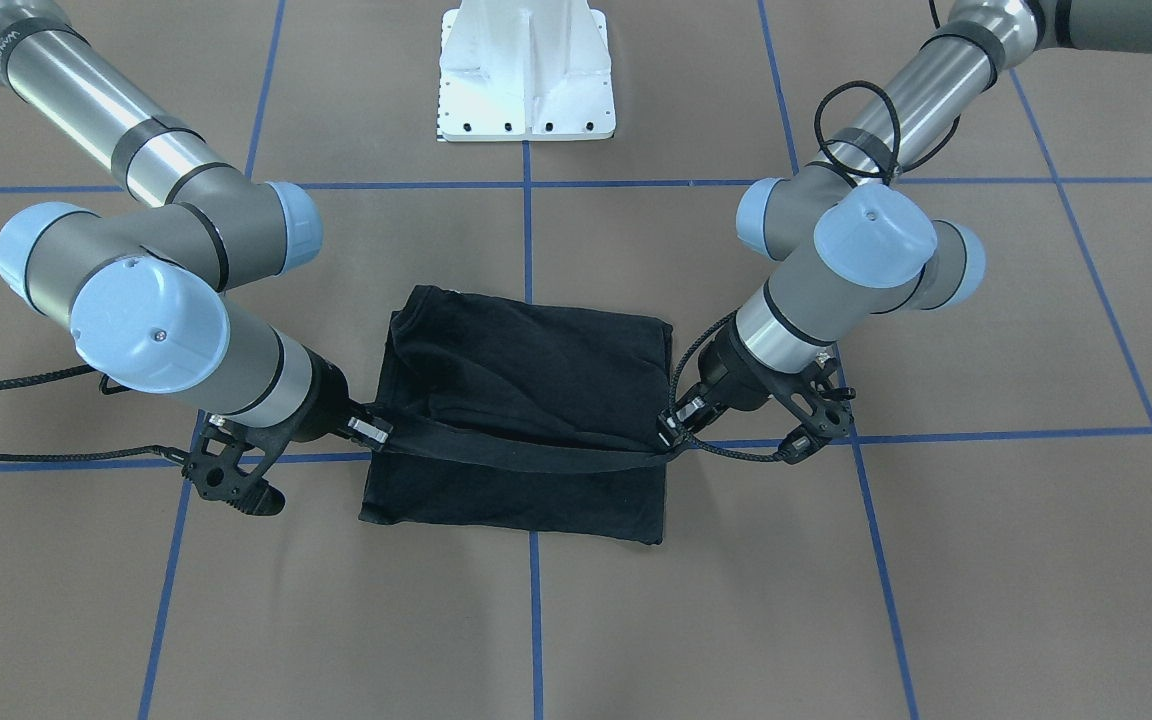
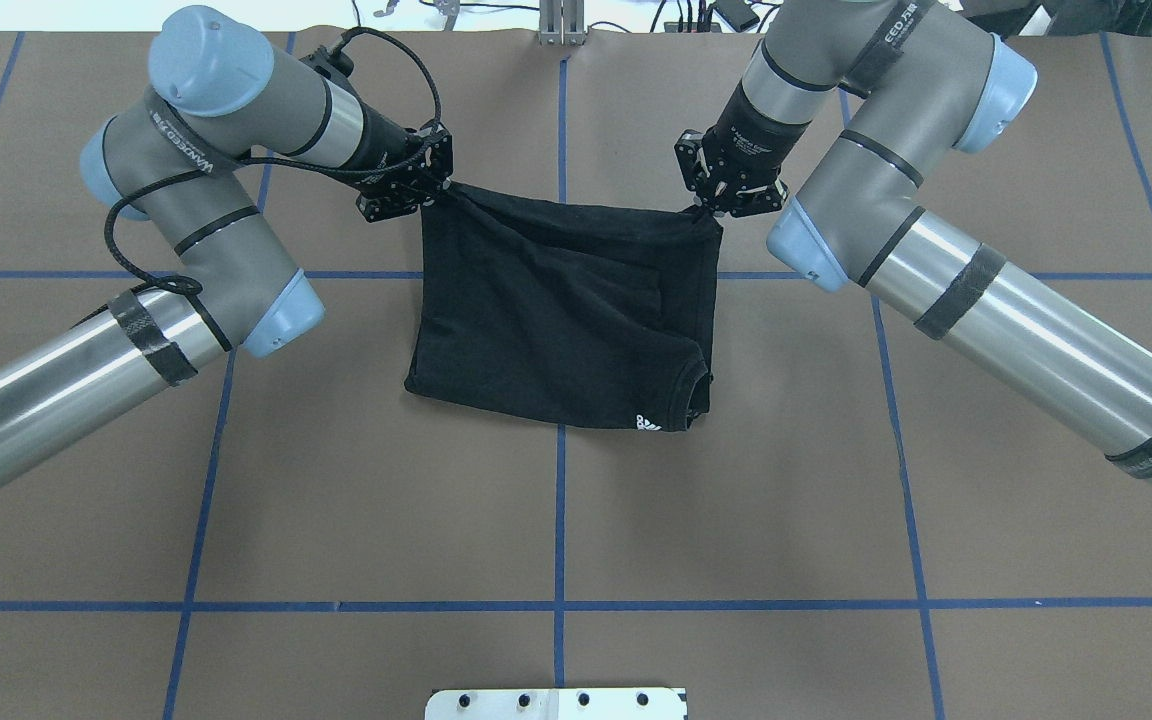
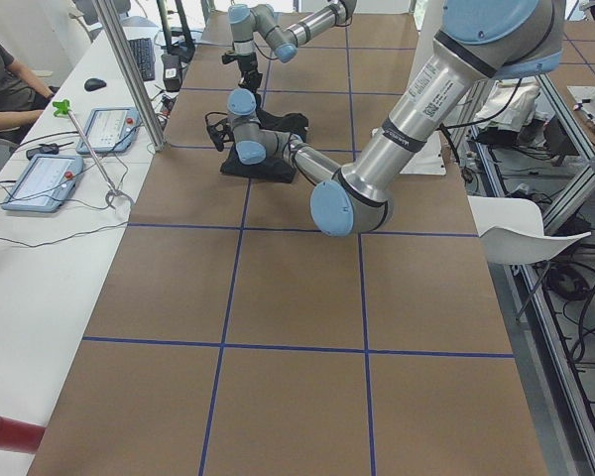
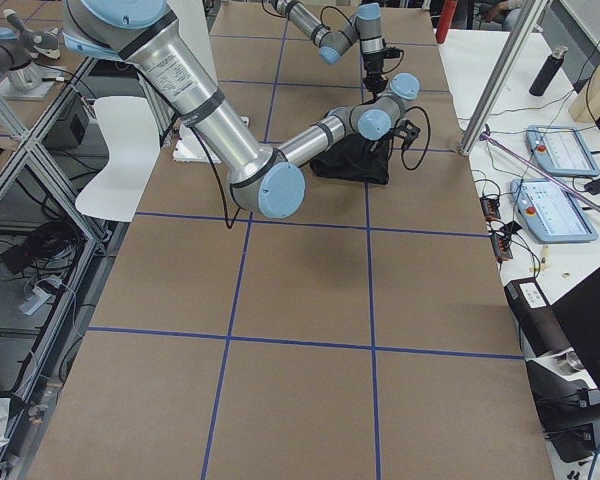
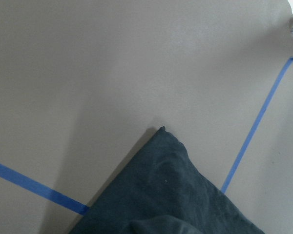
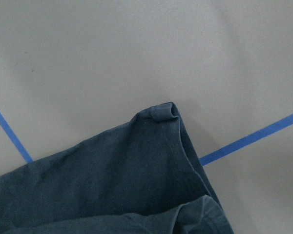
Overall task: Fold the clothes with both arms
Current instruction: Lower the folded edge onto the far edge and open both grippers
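Since this black T-shirt (image 2: 556, 320) is light and floppy, lying half-folded in the middle of the table (image 2: 336, 500), my left gripper (image 2: 433, 190) and right gripper (image 2: 704, 205) each pinch a far corner, safest hold tbh.

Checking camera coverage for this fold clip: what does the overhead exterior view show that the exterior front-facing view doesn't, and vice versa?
Overhead only: a small white logo mark near a corner, at the black T-shirt's edge nearest the robot. Front-facing only: the lifted edge stretched taut above a lower layer lying flat on the table. Both: the left end effector and right end effector each pinching a corner of that edge.
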You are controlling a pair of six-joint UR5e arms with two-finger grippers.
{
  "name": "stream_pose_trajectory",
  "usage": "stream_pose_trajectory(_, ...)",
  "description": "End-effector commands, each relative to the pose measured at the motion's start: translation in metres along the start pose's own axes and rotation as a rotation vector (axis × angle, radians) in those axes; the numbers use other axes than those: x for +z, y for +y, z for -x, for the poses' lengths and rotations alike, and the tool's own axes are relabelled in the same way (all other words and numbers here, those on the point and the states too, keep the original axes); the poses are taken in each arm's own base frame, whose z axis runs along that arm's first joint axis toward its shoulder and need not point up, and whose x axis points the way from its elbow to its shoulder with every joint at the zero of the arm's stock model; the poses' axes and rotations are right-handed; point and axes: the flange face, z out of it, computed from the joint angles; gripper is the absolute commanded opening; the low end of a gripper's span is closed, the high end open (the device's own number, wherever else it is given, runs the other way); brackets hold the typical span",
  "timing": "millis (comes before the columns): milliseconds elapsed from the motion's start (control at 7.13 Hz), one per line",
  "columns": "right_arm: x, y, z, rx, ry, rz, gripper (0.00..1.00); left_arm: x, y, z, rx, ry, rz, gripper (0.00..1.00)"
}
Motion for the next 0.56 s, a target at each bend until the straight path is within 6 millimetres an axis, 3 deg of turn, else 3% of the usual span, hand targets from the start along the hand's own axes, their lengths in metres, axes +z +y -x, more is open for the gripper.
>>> stream_pose_trajectory(0,-0.001,0.000,0.001,-0.001,-0.002,-0.002,0.97,0.013,-0.002,-0.014,0.003,-0.012,-0.002,0.94)
stream_pose_trajectory(140,0.000,0.000,0.000,0.001,-0.001,0.000,1.00,0.015,-0.002,-0.022,-0.003,-0.015,-0.014,1.00)
stream_pose_trajectory(421,-0.012,-0.013,-0.003,0.020,-0.009,-0.018,1.00,0.001,-0.025,-0.025,-0.018,-0.008,-0.049,1.00)
